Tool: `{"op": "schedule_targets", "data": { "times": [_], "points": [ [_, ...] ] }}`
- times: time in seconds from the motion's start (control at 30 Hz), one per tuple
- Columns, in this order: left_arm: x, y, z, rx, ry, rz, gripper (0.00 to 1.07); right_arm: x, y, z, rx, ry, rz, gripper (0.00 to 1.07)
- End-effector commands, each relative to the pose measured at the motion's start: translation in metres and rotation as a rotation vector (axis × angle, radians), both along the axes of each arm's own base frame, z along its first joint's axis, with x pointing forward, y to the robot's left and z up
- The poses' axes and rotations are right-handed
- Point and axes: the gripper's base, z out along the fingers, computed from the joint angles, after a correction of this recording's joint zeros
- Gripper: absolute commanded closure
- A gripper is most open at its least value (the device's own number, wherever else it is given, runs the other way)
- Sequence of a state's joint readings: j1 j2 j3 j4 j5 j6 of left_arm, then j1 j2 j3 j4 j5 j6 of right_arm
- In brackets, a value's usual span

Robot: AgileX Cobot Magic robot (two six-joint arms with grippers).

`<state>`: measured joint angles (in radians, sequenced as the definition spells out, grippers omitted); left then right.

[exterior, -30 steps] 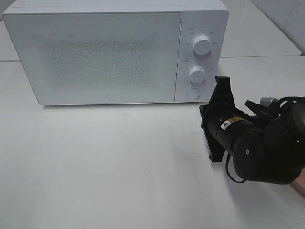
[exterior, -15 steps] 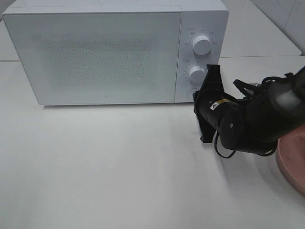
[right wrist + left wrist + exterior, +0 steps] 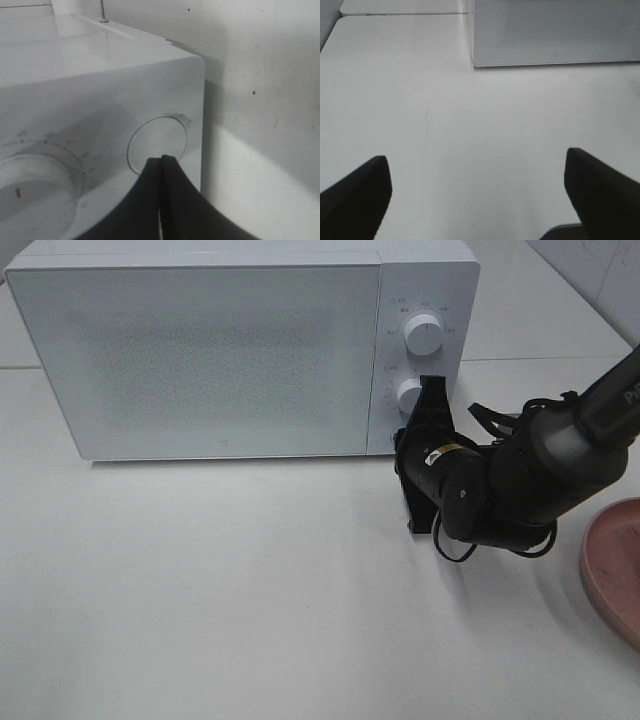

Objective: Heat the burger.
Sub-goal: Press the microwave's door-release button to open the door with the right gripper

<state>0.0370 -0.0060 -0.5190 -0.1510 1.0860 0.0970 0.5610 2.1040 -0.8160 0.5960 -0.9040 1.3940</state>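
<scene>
Overhead, the right arm [image 3: 500, 485] blocks the microwave's [image 3: 200, 350] lower panel corner; a pink plate [image 3: 612, 560] lies nearby on the bench [image 3: 200, 580]. Left wrist: left jaws spread above the bench. Right wrist: right jaws pressed together at a round button [image 3: 155, 137]. No view shows the burger.

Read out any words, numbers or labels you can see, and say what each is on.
Nothing can be read for certain.
Markings around the microwave's knobs: too small and blurred.
Yellow sticker on the right arm: too small.
White lettering on that arm: cut off at the edge.
</scene>
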Motion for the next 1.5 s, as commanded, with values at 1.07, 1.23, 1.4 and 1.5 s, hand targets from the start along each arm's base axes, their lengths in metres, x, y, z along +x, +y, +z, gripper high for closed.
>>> {"op": "schedule_targets", "data": {
  "times": [1.07, 1.23, 1.4, 1.5],
  "points": [
    [-0.002, 0.000, 0.000, 0.001, -0.029, 0.004, 0.18, 0.035, 0.002, 0.015, 0.015, -0.162, -0.075, 1.07],
    [-0.002, 0.000, 0.000, 0.001, -0.029, 0.004, 0.18, 0.048, -0.002, 0.021, 0.003, -0.220, -0.102, 1.07],
    [-0.002, 0.000, 0.000, 0.001, -0.029, 0.004, 0.18, 0.060, 0.001, 0.025, 0.019, -0.264, -0.098, 1.07],
    [-0.002, 0.000, 0.000, 0.001, -0.029, 0.004, 0.18, 0.060, 0.001, 0.026, 0.026, -0.272, -0.102, 1.07]
  ]
}}
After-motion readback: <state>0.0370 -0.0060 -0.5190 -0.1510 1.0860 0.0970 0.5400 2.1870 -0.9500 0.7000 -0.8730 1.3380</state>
